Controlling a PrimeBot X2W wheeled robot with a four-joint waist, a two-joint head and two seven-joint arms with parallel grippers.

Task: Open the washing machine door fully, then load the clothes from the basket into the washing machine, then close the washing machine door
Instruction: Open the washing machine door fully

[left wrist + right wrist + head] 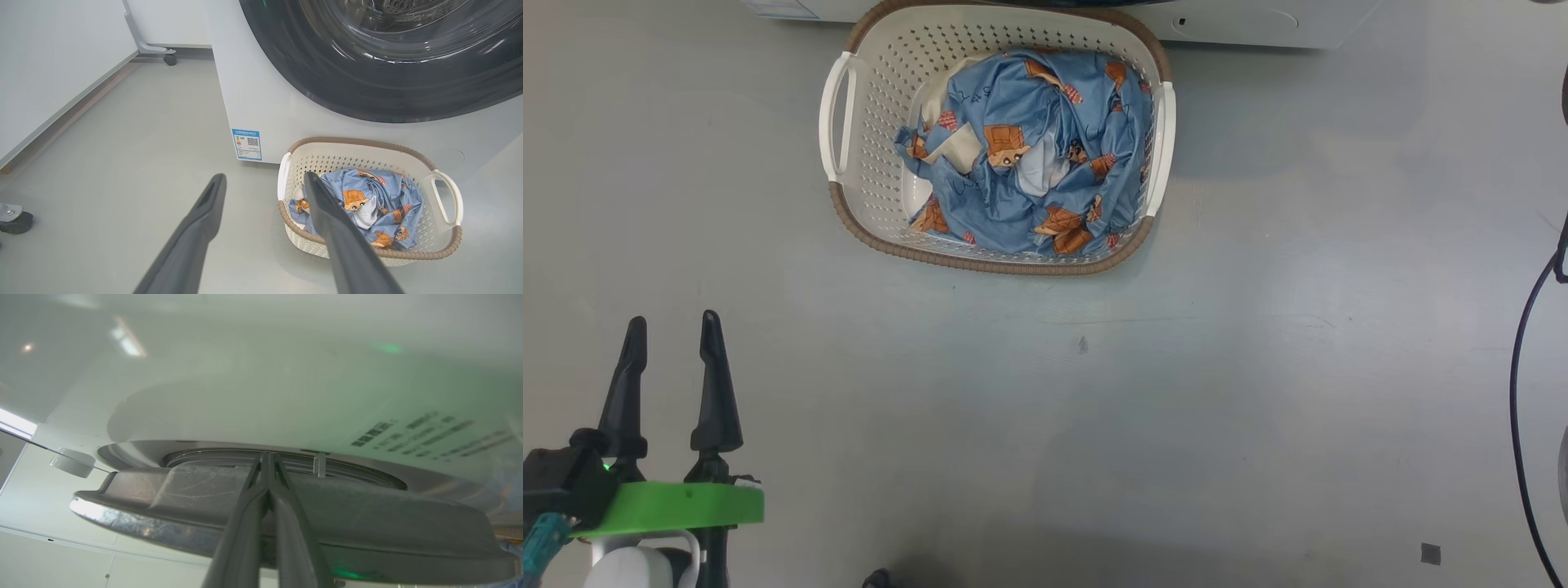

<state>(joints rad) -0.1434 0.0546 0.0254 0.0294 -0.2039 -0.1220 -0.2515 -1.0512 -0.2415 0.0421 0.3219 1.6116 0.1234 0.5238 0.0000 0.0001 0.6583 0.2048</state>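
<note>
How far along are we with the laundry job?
Nothing looks finished. In hand: the right gripper, shut, points its tips at the rim of the washing machine door, which isn't swung open. The left gripper hangs open, empty. Left: loading the clothes from the basket, closing up.

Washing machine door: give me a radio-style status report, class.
Left gripper open, over floor. Right gripper shut, tips at door edge. Clothes in basket, close below door.

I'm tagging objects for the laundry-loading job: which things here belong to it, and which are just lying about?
Job: washing machine, washing machine door, basket, clothes.
Lying about: black cable, caster wheel.
</note>
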